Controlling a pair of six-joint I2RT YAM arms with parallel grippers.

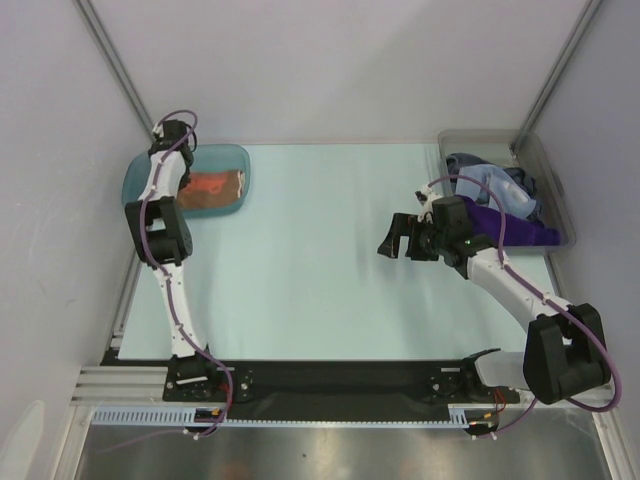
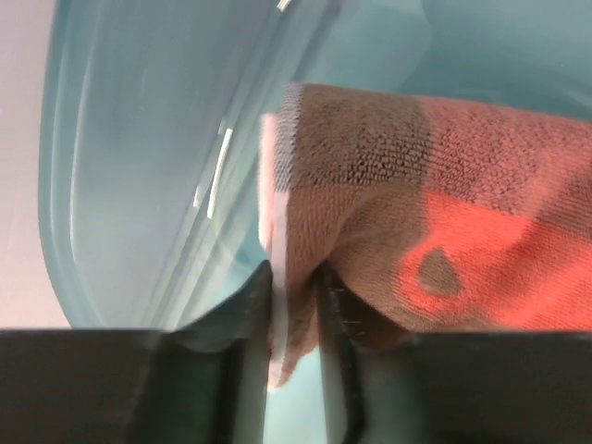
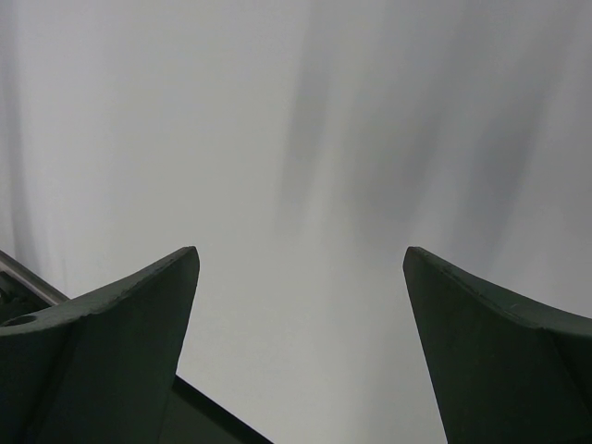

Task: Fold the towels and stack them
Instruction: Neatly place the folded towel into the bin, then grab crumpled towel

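So the biggest thing was the pale green table (image 1: 330, 260), with the teal tray (image 1: 135, 185) parked at its far left corner, and I'll place everything off that tray. Way across the table from the tray, at the far right corner, sat the clear grey bin (image 1: 545, 165), with a grey-blue towel (image 1: 485, 178) and a purple towel (image 1: 515, 228) heaped in it, both crumpled and not folded at all. Inside the tray lay the orange-brown towel (image 1: 212, 188), folded into a neat-ish rectangle toward the tray's right half. The left gripper (image 2: 296, 277) was down in the tray at the towel's edge, and the wrist view showed a fold of that cloth sitting right between the two fingers, with the rest of the towel spreading away from the hand. Honestly couldn't tell if it was pinching the cloth or had already let go. The right gripper (image 1: 392, 238) hung over bare table between the tray and the bin, closer to the bin, jaws spread wide with nothing in them.
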